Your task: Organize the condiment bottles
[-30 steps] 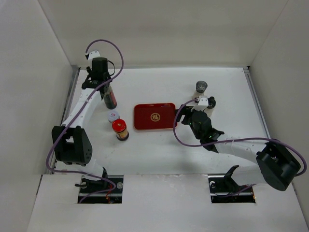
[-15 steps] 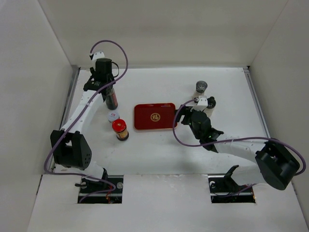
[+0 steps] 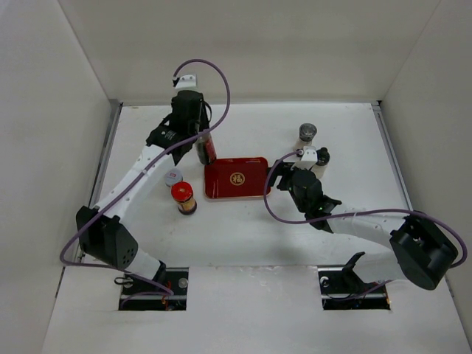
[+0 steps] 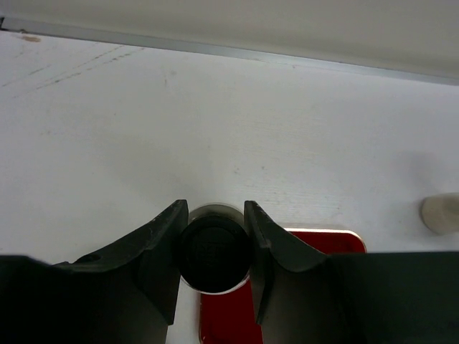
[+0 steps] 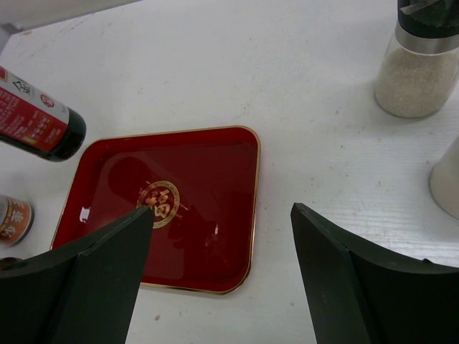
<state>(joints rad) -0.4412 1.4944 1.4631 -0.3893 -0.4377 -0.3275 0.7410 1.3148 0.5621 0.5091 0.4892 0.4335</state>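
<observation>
1. Condiment bottles stand in two loose groups on the white table (image 3: 243, 232), one either side of a flat red tray (image 3: 254, 168) with a gold emblem.
2. The tall dark bottle (image 3: 206, 150) is at the tray's far-left corner, gripped at the top by the left pincer (image 4: 214, 211).
3. In the left wrist view, the two dark fingers (image 4: 163, 247) are closed against either side of the bottle's black cap (image 4: 214, 252), with the red tray just beyond.
4. The right wrist view shows that bottle leaning, its base next to the tray corner. The base is clear of the table.
5. The pale-lidded jar (image 3: 173, 176) sits on the table just left of the tray.
6. The red-capped amber jar (image 3: 184, 198) stands upright just in front of it, near the tray's near-left corner.
7. The grey-topped shaker (image 3: 307, 136), filled with pale grains, stands upright beyond the tray's right end.
8. The dark-topped shaker (image 3: 321, 159) stands just beside the right arm's wrist, nearer than the grey-topped one.
9. The right pincer (image 5: 221, 215) is spread wide and holds nothing.
10. It hangs at the tray's right edge, and both shakers lie off to its right.
11. All five bottles are outside the tray, and nothing rests on its red surface.
</observation>
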